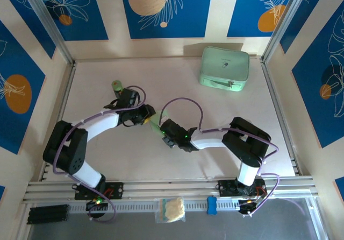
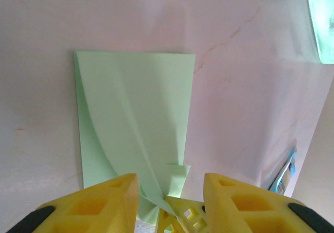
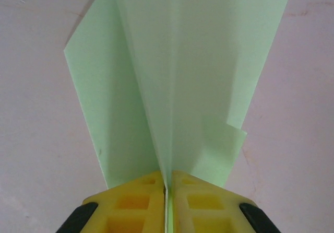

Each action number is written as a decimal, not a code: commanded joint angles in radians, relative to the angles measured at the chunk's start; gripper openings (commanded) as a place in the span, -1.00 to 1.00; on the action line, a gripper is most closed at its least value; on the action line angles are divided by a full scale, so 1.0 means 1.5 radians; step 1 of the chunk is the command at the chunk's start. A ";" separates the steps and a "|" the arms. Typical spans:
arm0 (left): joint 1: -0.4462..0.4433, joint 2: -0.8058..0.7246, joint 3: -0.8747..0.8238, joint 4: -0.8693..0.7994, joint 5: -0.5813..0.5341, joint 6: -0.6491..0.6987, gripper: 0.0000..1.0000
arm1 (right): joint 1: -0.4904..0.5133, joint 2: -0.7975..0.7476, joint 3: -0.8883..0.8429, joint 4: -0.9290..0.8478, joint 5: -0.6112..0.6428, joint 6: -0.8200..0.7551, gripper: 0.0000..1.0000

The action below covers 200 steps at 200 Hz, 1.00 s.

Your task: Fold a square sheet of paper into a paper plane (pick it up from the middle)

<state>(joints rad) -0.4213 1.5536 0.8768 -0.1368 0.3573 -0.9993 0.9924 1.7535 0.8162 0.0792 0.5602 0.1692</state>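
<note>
The pale green sheet of paper (image 3: 193,86) is folded into a tapering plane shape with a raised centre crease and slanted flaps. It sits mid-table between the two grippers (image 1: 155,122). My right gripper (image 3: 167,188) is shut on the centre crease at the narrow end. My left gripper (image 2: 169,183) is open, its yellow fingers (image 2: 112,201) apart on either side of that same narrow end of the paper (image 2: 135,123). The right gripper's yellow tip shows between them. In the top view the left gripper (image 1: 149,115) and right gripper (image 1: 163,128) nearly meet.
A mint-green case (image 1: 224,68) lies at the back right of the table, and its edge shows in the left wrist view (image 2: 321,24). A small green bottle (image 1: 116,85) stands behind the left arm. A clear bag (image 1: 171,209) and a blue item (image 1: 212,205) rest on the front rail.
</note>
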 commanded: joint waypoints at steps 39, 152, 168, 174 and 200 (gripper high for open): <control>-0.007 -0.017 -0.095 0.082 0.020 -0.036 -0.61 | -0.034 -0.032 -0.048 0.049 -0.067 0.040 -0.79; -0.045 0.103 -0.054 0.144 0.046 -0.060 -0.76 | -0.061 -0.044 -0.077 0.098 -0.114 0.031 -0.77; -0.048 0.111 -0.053 0.140 0.040 -0.063 -0.75 | -0.061 -0.051 -0.076 0.090 -0.119 0.035 -0.74; -0.048 0.113 -0.054 0.136 0.037 -0.063 -0.75 | -0.062 -0.054 -0.074 0.085 -0.121 0.037 -0.72; -0.051 0.116 -0.054 0.110 0.021 -0.058 -0.75 | -0.062 -0.070 -0.068 0.048 -0.128 0.054 -0.65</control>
<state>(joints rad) -0.4870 1.7107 0.7753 0.0628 0.4023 -1.0843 0.9028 1.6909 0.7105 0.2081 0.4026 0.2199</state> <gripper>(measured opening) 0.125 0.164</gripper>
